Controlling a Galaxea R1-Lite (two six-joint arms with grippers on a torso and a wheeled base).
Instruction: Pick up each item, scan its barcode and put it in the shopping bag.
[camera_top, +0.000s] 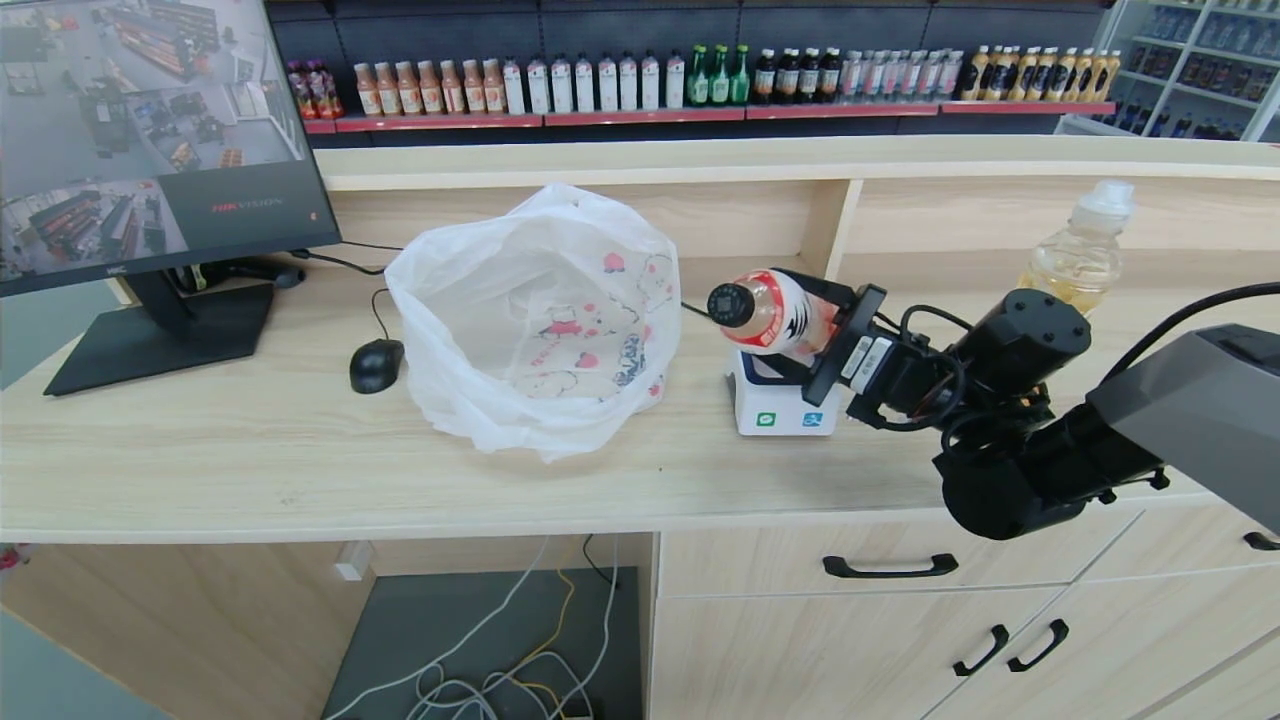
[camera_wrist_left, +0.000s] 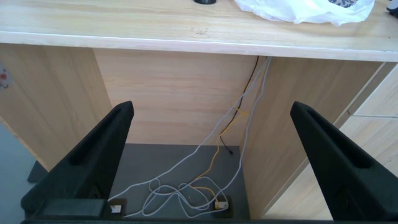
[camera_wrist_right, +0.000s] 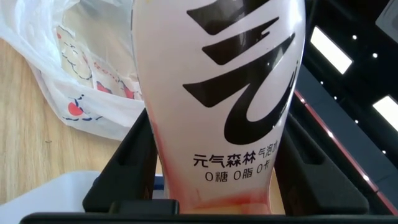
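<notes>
Right fingers (camera_top: 825, 285) clamp the bottle (camera_top: 765, 312) sideways above the scanner (camera_top: 785, 405), likely to present its barcode. The shopping bag (camera_top: 540, 320) sits open at the scanner's nine o'clock. Left fingers (camera_wrist_left: 93, 162) hang apart, idle in front of the bench (camera_wrist_left: 124, 25).

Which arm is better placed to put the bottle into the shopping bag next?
Right. The right tool grips the bottle over the scanner, beside the shopping bag; the left tool hangs open in front of the counter.

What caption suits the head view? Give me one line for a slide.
Right gripper holds a pink bottle sideways above the white scanner, beside the open shopping bag.
</notes>
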